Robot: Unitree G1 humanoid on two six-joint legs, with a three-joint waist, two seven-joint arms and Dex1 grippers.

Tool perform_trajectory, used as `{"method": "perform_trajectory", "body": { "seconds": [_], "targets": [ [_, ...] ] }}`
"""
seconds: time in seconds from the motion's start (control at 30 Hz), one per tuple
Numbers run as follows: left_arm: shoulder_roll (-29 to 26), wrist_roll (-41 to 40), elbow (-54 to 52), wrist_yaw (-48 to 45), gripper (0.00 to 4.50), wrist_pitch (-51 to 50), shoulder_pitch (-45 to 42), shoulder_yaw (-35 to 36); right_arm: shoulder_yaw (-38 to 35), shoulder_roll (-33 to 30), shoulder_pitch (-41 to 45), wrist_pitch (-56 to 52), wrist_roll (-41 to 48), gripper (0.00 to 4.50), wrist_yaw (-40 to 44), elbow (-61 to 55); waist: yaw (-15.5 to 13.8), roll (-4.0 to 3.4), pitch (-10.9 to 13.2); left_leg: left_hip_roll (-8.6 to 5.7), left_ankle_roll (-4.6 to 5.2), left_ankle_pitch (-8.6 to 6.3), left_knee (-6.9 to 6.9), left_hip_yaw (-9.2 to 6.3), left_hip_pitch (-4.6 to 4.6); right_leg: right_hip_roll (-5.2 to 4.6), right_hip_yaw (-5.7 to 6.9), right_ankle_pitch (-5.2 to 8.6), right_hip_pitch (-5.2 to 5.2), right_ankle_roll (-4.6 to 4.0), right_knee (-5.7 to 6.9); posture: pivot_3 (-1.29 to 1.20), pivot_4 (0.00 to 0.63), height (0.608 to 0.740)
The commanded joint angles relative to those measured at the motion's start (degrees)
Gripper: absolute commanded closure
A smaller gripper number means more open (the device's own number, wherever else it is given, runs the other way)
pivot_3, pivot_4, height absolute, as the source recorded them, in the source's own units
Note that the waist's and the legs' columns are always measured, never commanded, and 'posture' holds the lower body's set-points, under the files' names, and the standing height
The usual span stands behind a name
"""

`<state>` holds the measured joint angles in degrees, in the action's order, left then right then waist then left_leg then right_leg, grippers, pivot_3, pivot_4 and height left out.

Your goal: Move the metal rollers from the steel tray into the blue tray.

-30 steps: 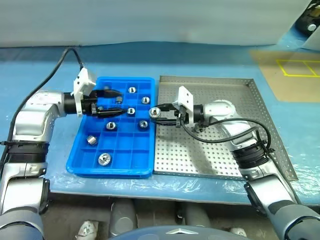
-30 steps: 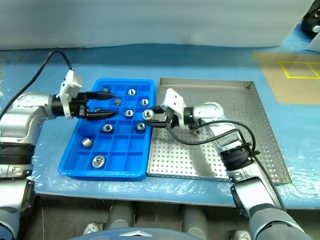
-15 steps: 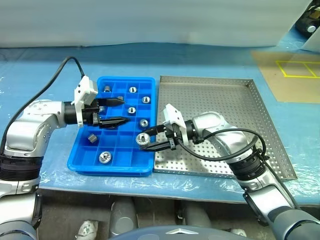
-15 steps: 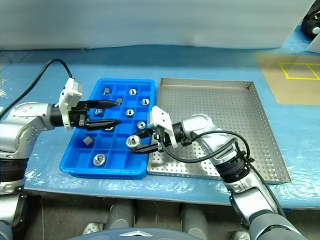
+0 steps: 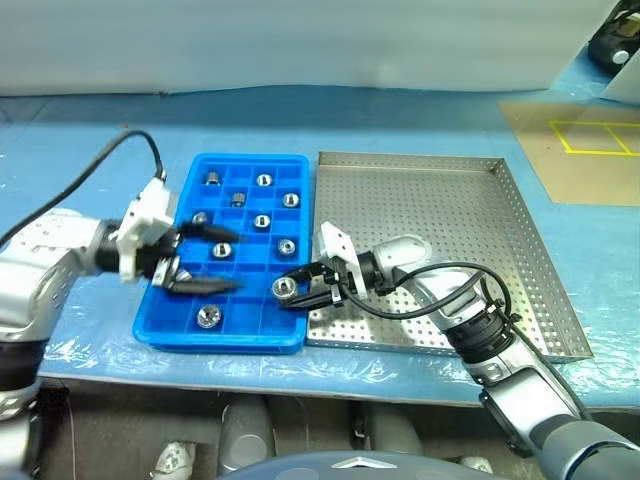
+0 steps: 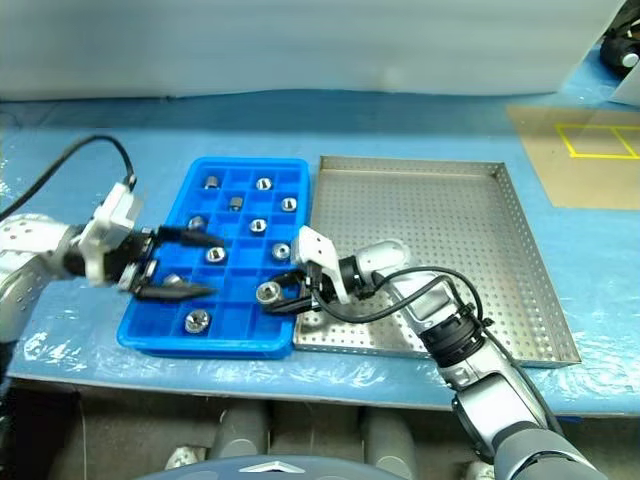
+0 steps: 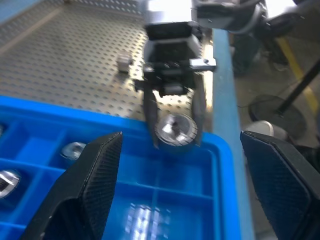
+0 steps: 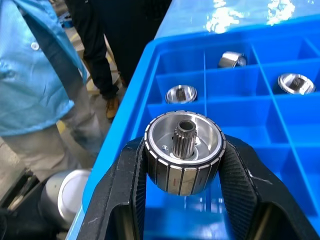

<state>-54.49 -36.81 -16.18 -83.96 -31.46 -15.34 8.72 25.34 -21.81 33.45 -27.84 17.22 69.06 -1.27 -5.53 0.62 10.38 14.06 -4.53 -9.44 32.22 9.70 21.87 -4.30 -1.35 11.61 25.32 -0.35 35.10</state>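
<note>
My right gripper (image 5: pixel 288 288) is shut on a metal roller (image 8: pixel 184 150), a ribbed silver cylinder with a toothed hub. It holds the roller just above the near right compartments of the blue tray (image 5: pixel 230 340). Several more rollers (image 5: pixel 262 221) lie in the blue tray's compartments. My left gripper (image 5: pixel 212 261) is open and holds nothing, over the near left part of the blue tray, pointing toward the right gripper. The steel tray (image 5: pixel 450 220) lies to the right of the blue tray. A small metal piece (image 7: pixel 123 61) rests on the steel tray's perforated floor.
A tan board with yellow lines (image 5: pixel 590 150) lies at the back right on the pale blue table sheet (image 5: pixel 80 140). A person in a blue coat (image 8: pixel 30 75) stands beside the table. A black cable (image 5: pixel 110 150) arcs from my left wrist.
My right gripper has carried the roller from the seam between the trays down to the blue tray's near right corner. The open left gripper has drawn back toward the tray's near left side.
</note>
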Motion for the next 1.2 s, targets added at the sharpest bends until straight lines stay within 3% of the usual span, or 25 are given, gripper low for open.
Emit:
{"method": "perform_trajectory", "body": {
  "seconds": [0.03,0.5,0.73,0.93,1.03,1.2],
  "targets": [
    [-2.9,-1.8,-4.7,-3.6,0.48,2.1,3.6,2.4,0.2,0.4,0.3,1.2,0.8,2.87,1.8,-1.1,-0.2,0.00,0.0,0.01,0.00,0.00,0.00,0.00,0.00,0.00,0.00,0.00,0.00,0.00,0.01,0.12,0.150,0.740],
    [-5.1,0.2,-4.4,-2.8,0.48,6.4,8.3,3.1,1.6,1.8,1.5,3.4,-1.1,2.87,5.5,1.7,-0.5,0.01,0.0,0.06,0.01,0.00,0.07,-0.03,-0.19,0.00,-0.02,0.05,-0.02,-0.07,0.46,0.17,0.150,0.740],
    [-4.2,-0.6,-4.7,-0.4,0.48,5.9,7.3,2.4,1.6,3.8,1.7,5.6,-3.8,0.45,3.4,5.3,-0.5,0.02,0.0,0.06,0.00,0.00,0.09,-0.04,-0.18,0.00,-0.01,0.08,-0.01,-0.12,0.50,0.16,0.150,0.740],
    [-1.1,-2.0,-2.1,2.9,0.48,4.1,0.5,0.6,-2.0,2.9,3.7,6.6,-4.0,0.45,2.0,6.9,-0.6,0.02,0.0,0.05,-0.02,0.01,0.16,-0.07,-0.19,-0.01,-0.02,0.08,-0.03,-0.13,0.60,0.12,0.150,0.740],
    [2.4,-2.5,3.1,5.9,0.48,2.7,-7.4,-0.1,-5.3,2.5,5.0,7.0,-3.8,0.45,-0.5,8.2,-0.7,0.03,0.0,0.06,-0.29,0.17,0.26,-0.09,-0.17,-0.01,-0.04,0.07,-0.04,-0.13,0.73,0.09,0.150,0.740],
    [6.4,1.1,15.1,3.2,0.48,6.1,-20.2,-4.2,-11.7,-1.6,4.5,6.2,-3.7,0.45,-4.8,7.5,-0.4,0.04,0.0,0.01,-0.30,0.18,0.46,-0.19,-0.15,0.00,-0.15,0.07,-0.09,-0.13,0.83,-0.02,0.150,0.740]
  ]
}}
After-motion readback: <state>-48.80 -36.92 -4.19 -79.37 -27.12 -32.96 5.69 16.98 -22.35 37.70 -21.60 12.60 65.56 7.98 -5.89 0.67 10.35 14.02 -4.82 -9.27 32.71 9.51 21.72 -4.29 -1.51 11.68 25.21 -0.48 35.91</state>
